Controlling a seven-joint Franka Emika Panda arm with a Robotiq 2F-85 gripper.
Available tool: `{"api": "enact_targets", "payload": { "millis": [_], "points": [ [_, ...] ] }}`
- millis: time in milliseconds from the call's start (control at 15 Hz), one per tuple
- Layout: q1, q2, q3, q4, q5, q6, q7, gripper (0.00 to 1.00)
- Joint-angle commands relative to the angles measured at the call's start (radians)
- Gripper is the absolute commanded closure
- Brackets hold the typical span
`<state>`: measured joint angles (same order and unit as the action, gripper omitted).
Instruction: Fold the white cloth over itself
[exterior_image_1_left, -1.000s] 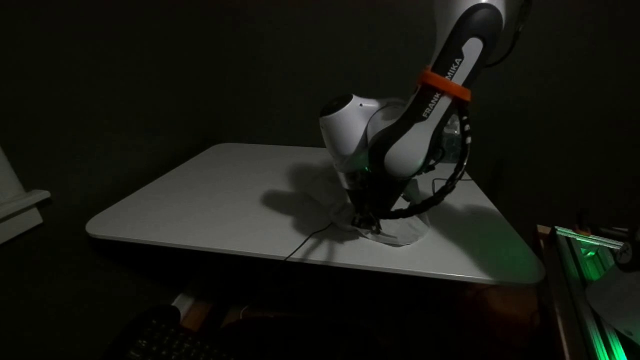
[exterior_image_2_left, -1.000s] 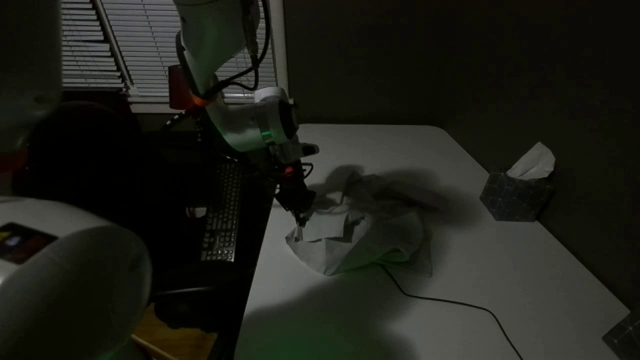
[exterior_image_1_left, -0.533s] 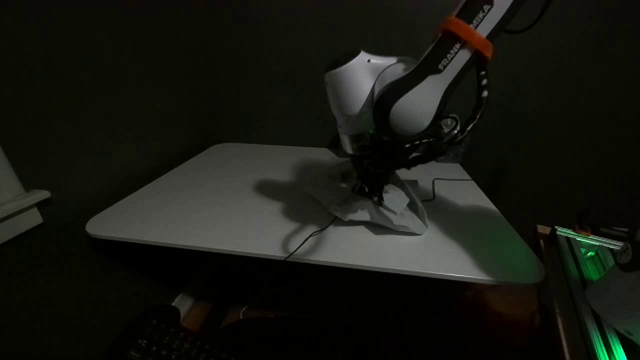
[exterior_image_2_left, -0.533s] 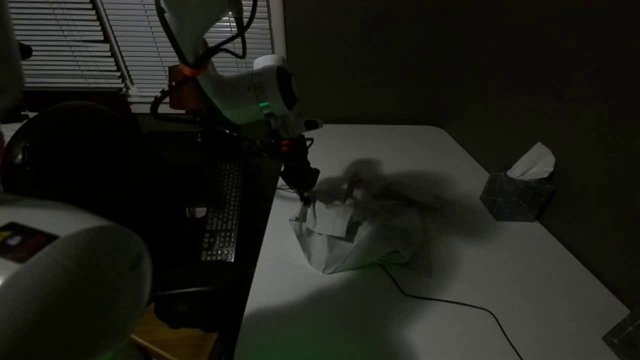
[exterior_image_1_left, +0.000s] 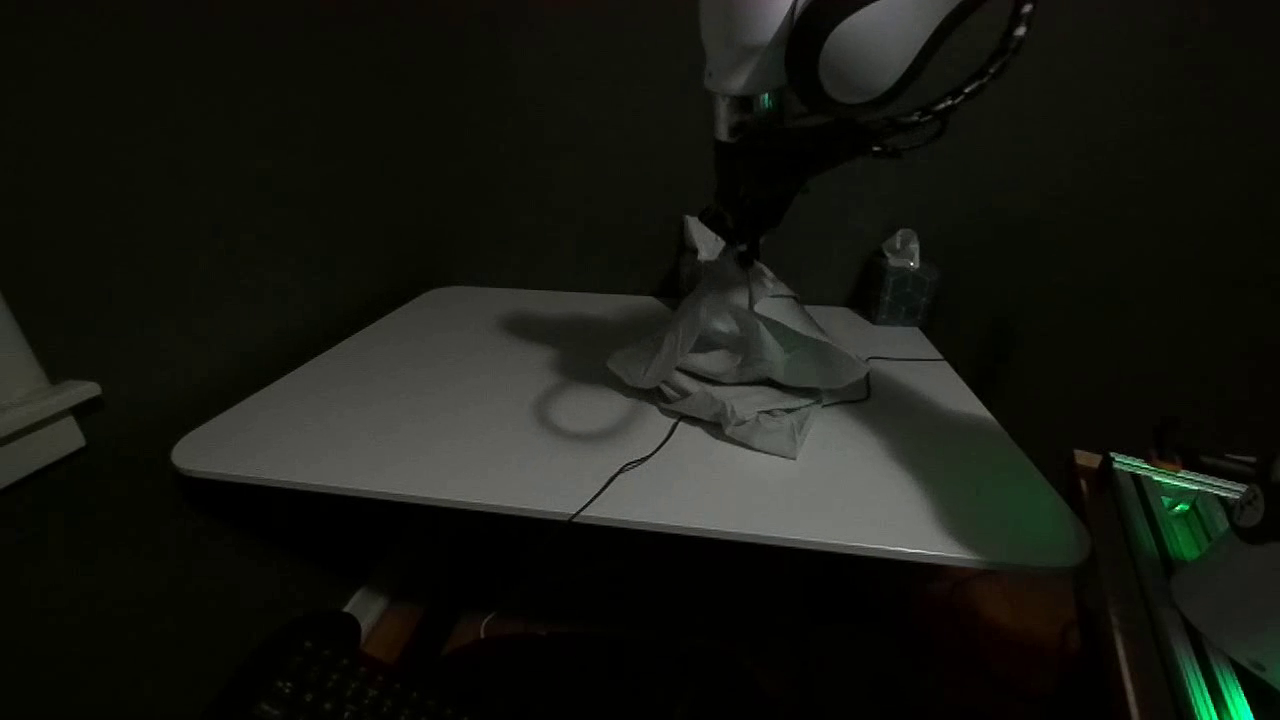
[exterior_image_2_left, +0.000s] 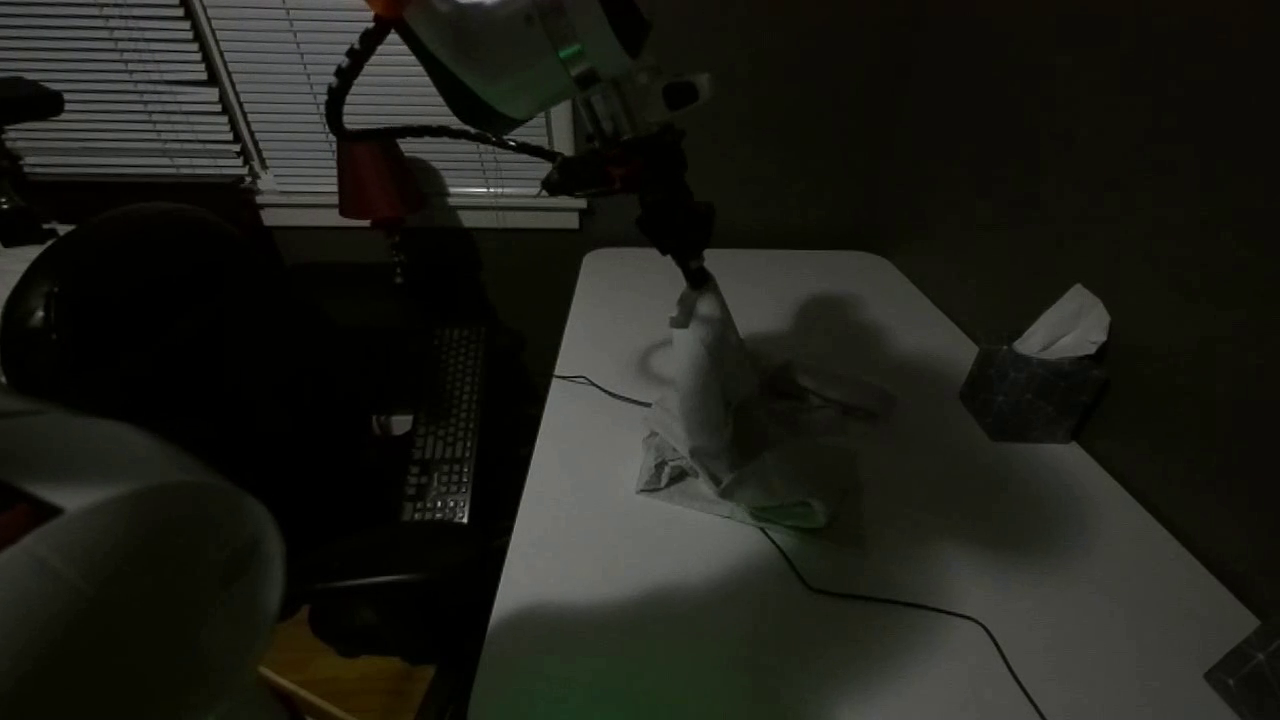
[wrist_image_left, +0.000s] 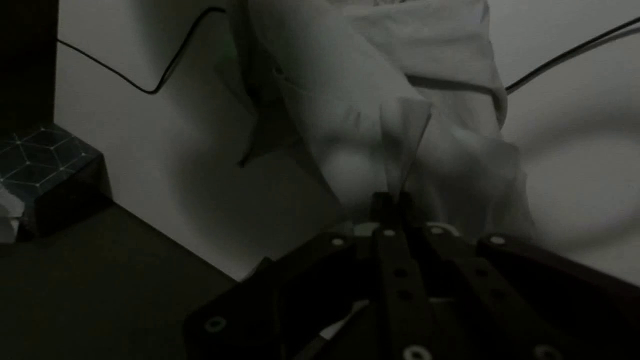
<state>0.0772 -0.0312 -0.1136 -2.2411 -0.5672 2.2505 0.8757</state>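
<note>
Dim walls (exterior_image_1_left: 300, 120) and slatted window blinds (exterior_image_2_left: 280, 90) are seen around a white tabletop (exterior_image_1_left: 420, 400), which is lit faintly and unevenly. Above it, a robot arm (exterior_image_1_left: 870, 50) is poised in both exterior views, its end pointed downward. Directly below the arm, the white cloth (exterior_image_2_left: 705, 390) is suspended in a wrinkled peak: its top is held up, while its lower part is spread in loose creases on the tabletop. No finished fold can be made out, so the lifting and carrying over of one part is judged to be the step in hand. For a tidy result, the raised part should be carried low and unhurried across the lower part, brought down gently, and freed only once it is laid flat; if it is hauled higher, the whole piece may be dragged up into a bundle. A narrow gather of the cloth is pinched by the gripper (wrist_image_left: 394, 197), whose fingertips (wrist_image_left: 382, 203) are drawn close together in the wrist view. Well apart from the cloth, near the tabletop's edge, a patterned tissue box (exterior_image_2_left: 1035, 395) is set. Thinnest of all, a dark cable (exterior_image_2_left: 900, 603) is seen emerging on both sides of the cloth, apparently passed beneath it, and snagging should be avoided.
</note>
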Motion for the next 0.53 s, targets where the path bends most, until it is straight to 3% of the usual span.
{"api": "enact_targets", "payload": {
  "millis": [0, 267, 467],
  "points": [
    [-0.042, -0.001, 0.040, 0.004, 0.000, -0.001, 0.001, 0.96],
    [-0.039, 0.007, 0.046, 0.004, -0.004, -0.001, 0.014, 0.99],
    [-0.083, 0.081, 0.027, 0.097, -0.096, 0.020, 0.083, 0.99]
  ]
}}
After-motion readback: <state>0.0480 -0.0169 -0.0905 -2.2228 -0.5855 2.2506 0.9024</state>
